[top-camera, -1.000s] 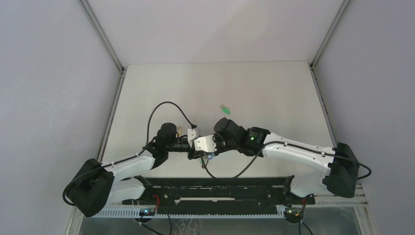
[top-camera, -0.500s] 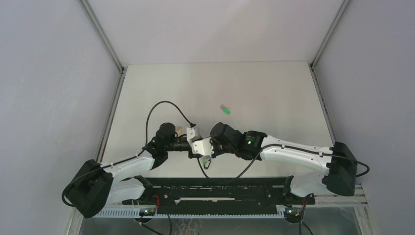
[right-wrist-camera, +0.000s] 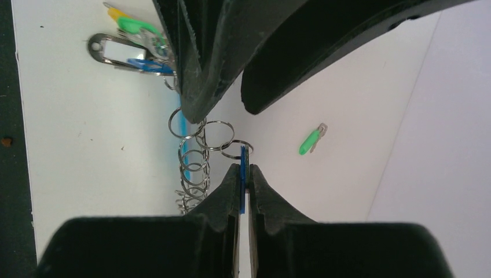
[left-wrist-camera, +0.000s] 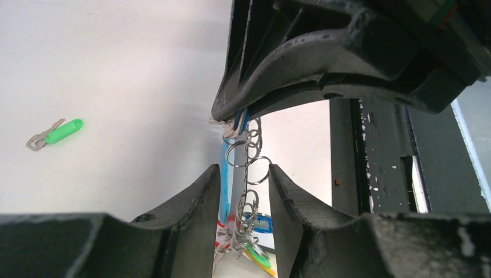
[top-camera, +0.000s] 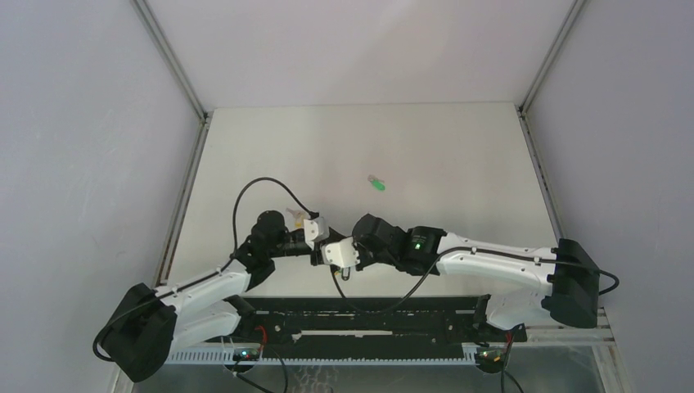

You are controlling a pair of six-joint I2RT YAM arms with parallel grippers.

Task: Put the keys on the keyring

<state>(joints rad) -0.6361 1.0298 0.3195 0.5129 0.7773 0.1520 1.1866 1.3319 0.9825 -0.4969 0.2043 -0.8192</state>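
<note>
Blue key (right-wrist-camera: 243, 155): clamped edge-on between the jaws of the right gripper (right-wrist-camera: 244, 171); a silver ring meets its exposed end.

Keyring (left-wrist-camera: 225, 168): linked silver wire rings with a turquoise sleeve, running through the gap between the parted jaws of the left gripper (left-wrist-camera: 242, 171).

Green key (left-wrist-camera: 62, 131): lying flat, well apart from both jaw sets.

We kept the left gripper (left-wrist-camera: 239, 188) and right gripper (right-wrist-camera: 244, 175) about as far from the green key (top-camera: 377, 185) as before. The left arm (top-camera: 205, 282) turned its gripper slightly.

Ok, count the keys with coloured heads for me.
2 for sure: a green key lying loose on the table beyond both arms, and a blue key pinched by the right gripper, jaws shut. Coloured pieces on the keyring may be more.
</note>
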